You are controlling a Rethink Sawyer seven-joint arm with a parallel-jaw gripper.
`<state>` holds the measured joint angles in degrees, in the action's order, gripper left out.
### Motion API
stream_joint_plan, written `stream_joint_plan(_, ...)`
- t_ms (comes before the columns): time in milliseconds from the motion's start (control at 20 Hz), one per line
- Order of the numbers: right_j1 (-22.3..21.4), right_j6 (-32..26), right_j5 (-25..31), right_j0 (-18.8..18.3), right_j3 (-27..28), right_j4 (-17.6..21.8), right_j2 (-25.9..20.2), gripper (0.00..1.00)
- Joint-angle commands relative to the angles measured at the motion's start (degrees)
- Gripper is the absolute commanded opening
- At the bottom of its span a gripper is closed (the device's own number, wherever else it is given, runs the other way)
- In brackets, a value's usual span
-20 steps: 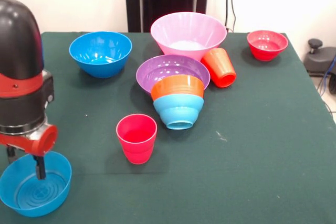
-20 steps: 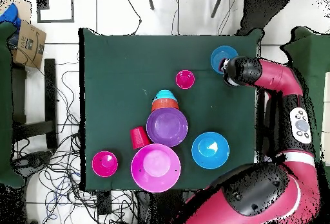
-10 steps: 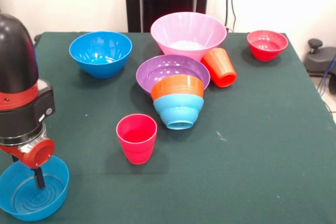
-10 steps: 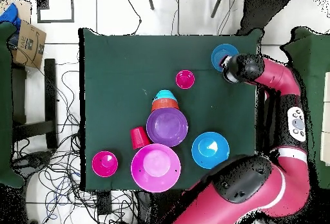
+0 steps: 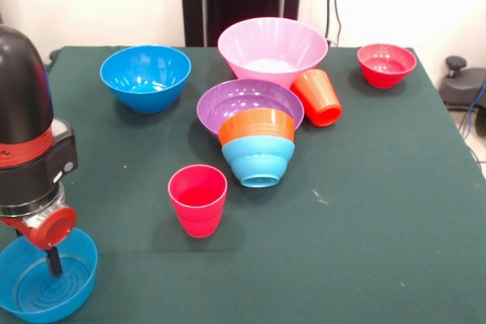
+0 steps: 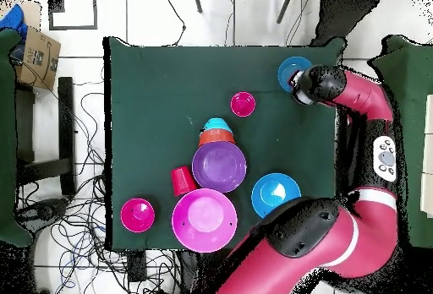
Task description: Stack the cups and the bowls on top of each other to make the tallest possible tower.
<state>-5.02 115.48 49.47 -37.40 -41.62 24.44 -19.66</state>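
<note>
At the table's corner in the bottom-left of the front view, the small blue bowl [image 5: 47,278] sits upright on the green cloth [image 5: 364,210], with the gripper [image 5: 52,261] lowered into it; one dark finger [image 5: 54,260] shows inside the bowl, near its rim on the side closer to the arm body, but the rest is hidden behind the red wrist, so cannot tell whether the jaws are open or clamped on the bowl wall. Overhead view confirms: gripper head [image 6: 303,90] overlaps the small blue bowl [image 6: 292,71] at the cloth's corner. Mid-table, the tower [image 5: 258,148]: small orange bowl [image 5: 257,124] nested in small light-blue bowl [image 5: 258,158], the pair tipped on its side, mouth leaning against the wide purple bowl [image 5: 244,102]. Large pink bowl [image 5: 272,48] just behind the purple one, touching or nearly so. Orange-red cup [image 5: 319,97] lies tilted, resting against the pink bowl's side. Pinkish-red cup [image 5: 197,199] stands upright, alone, nearer the camera than the tower. Deep blue bowl [image 5: 145,76] upright, well apart to the left. Small red bowl [image 5: 386,64] upright at the far right corner.
</note>
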Motion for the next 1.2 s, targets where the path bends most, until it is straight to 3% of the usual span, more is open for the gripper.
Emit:
stream_joint_plan(50,3.73,5.91,1.34,3.04,0.1,1.22,3.32,1.0)
stream_joint_plan(650,4.79,5.52,4.95,3.06,0.19,-5.03,4.21,1.0)
stream_joint_plan(1200,3.14,4.71,6.16,5.75,-0.53,-6.91,8.79,1.0)
